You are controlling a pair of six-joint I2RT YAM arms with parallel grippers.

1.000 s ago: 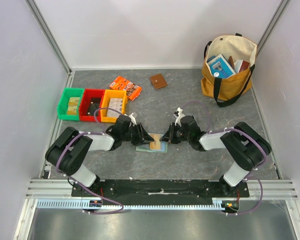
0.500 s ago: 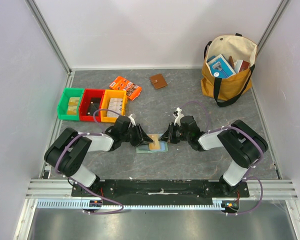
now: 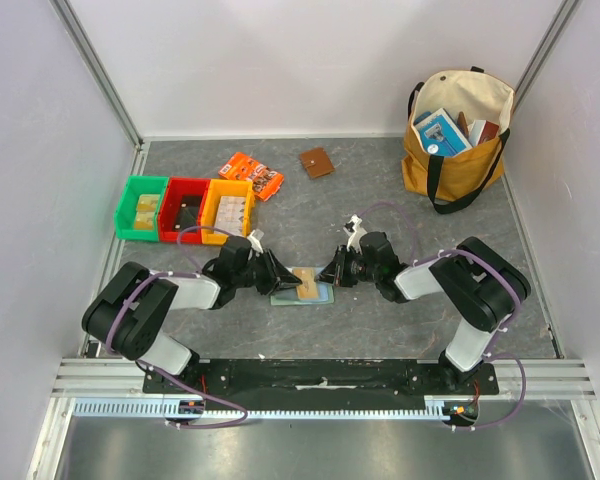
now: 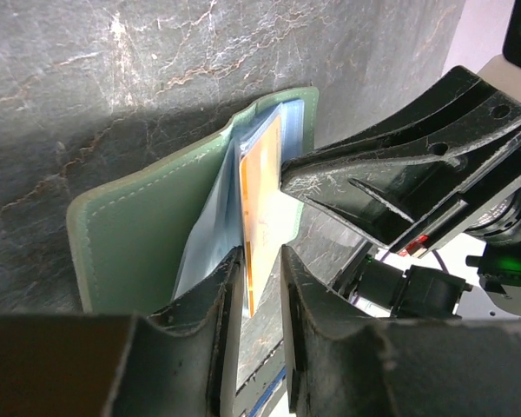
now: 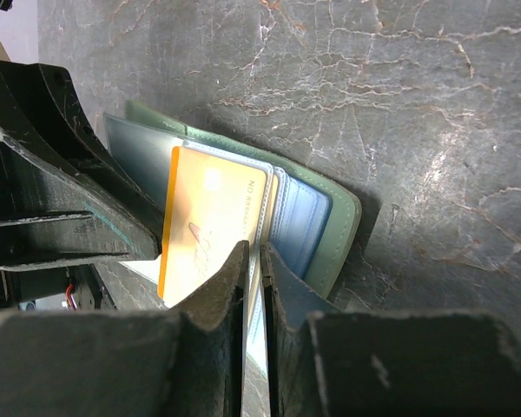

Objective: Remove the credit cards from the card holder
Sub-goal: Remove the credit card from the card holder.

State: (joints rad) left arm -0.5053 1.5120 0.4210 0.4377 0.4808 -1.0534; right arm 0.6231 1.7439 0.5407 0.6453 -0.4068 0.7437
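Grey-green card holder (image 3: 302, 294) lies open on the table (image 3: 400, 210), near the middle of its near edge, between my two arms. An orange credit card (image 4: 262, 195) stands partly out of it. My left gripper (image 4: 259, 262) straddles that card's edge, jaws narrow with a gap showing on one side. My right gripper (image 5: 253, 254) is pinched tight on the holder's pale inner edge.

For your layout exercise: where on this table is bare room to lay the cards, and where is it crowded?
Bare: between brown wallet, tote bag and right gripper; also between card holder and base rail. Crowded: at the card holder, and around bins and orange packet.
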